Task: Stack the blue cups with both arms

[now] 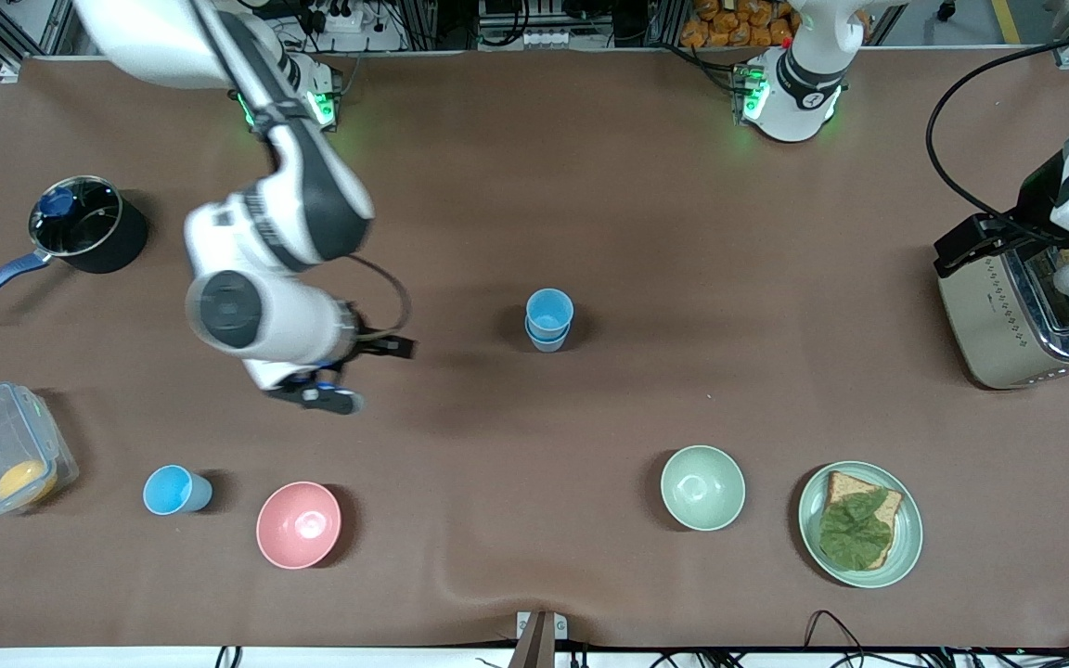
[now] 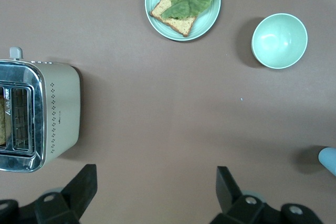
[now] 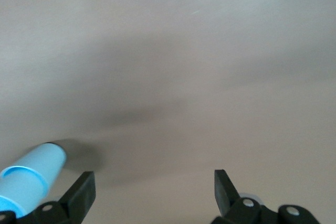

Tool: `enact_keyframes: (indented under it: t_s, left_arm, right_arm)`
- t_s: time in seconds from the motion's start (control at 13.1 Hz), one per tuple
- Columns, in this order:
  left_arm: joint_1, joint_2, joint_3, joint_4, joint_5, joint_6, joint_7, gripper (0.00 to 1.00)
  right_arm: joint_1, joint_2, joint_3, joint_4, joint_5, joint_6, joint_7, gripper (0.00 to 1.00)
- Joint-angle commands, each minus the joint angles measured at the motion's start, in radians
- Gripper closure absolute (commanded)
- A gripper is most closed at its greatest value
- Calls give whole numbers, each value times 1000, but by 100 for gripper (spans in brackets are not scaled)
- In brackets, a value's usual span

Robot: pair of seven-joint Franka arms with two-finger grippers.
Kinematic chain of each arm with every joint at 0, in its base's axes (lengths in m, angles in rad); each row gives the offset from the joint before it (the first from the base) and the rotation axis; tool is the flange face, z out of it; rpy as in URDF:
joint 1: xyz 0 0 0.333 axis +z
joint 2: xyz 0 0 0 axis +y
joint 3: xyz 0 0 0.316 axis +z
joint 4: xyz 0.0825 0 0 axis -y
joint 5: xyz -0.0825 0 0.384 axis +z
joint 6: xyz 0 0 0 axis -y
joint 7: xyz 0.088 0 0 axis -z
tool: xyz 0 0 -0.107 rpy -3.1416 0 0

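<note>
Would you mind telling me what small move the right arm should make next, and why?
Probably lower the open right gripper toward the single blue cup beside the pink bowl: two cups are already nested mid-table, and this one stands alone.

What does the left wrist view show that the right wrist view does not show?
Only the left wrist view shows the toaster, the plate with bread and a leaf, and the green bowl. It also shows the open left gripper. Only the right wrist view shows the open right gripper above bare table. Both views show the brown table and the stacked blue cups at the picture's edge.
</note>
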Motion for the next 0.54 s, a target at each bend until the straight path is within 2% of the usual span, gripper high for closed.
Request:
enact_keyframes:
  t_s: [0.0, 0.31, 0.46]
  left_arm:
    - [0, -6, 4, 3, -25, -15, 21, 0]
    - [-5, -1, 3, 3, -24, -15, 15, 0]
    - [-2, -3, 3, 3, -24, -15, 22, 0]
  right_arm:
    - [-85, -157, 21, -173, -26, 12, -131, 0]
    - [-243, -375, 37, -345, -37, 7, -313, 0]
    - [-301, -478, 38, -385, -53, -25, -396, 0]
